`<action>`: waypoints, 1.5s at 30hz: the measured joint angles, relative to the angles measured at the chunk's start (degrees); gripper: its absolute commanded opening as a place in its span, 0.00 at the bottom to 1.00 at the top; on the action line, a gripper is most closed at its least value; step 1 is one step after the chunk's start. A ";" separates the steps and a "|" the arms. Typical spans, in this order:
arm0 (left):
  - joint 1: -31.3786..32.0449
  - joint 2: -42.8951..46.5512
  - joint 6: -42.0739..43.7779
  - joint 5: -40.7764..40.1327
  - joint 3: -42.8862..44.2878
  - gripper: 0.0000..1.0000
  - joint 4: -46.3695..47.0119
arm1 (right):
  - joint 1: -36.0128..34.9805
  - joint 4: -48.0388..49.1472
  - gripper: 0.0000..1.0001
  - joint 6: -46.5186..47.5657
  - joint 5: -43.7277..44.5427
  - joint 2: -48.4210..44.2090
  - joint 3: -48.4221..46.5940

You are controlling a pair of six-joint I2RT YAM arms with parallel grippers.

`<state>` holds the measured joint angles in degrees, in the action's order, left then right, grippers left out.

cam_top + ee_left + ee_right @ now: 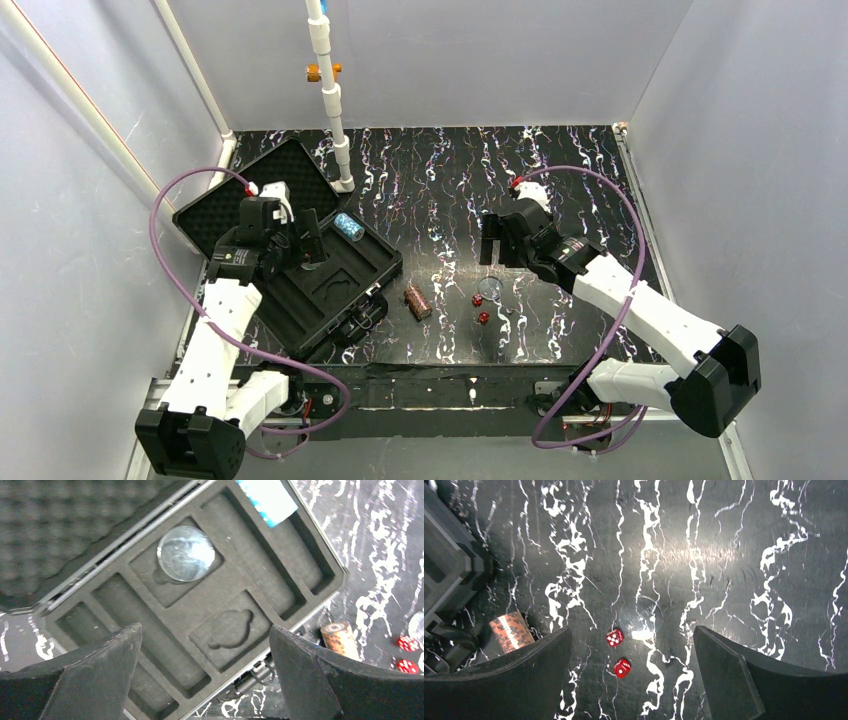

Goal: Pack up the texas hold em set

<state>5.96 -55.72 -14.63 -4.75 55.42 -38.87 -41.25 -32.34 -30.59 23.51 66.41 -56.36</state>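
The black case of the texas hold em set lies open at the left, its foam-lined lid folded back. A blue-white chip stack rests in a far slot of the foam tray. A clear disc sits in a round pocket. My left gripper hovers open above the tray, holding nothing. On the table lie a brown chip stack, two red dice and another clear disc. My right gripper hangs open above the dice, empty.
A white pole stands at the back, just behind the case lid. Grey walls close in the black marbled table on three sides. The case's latch faces the brown stack.
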 measured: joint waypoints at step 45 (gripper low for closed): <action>7.32 0.83 2.93 14.56 -1.73 0.98 4.11 | 0.79 -2.80 0.98 -14.86 -4.72 9.86 12.63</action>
<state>13.28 -54.89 -11.70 9.80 53.69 -34.76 -40.47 -35.14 -45.45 18.79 76.27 -43.72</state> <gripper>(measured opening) 0.983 0.983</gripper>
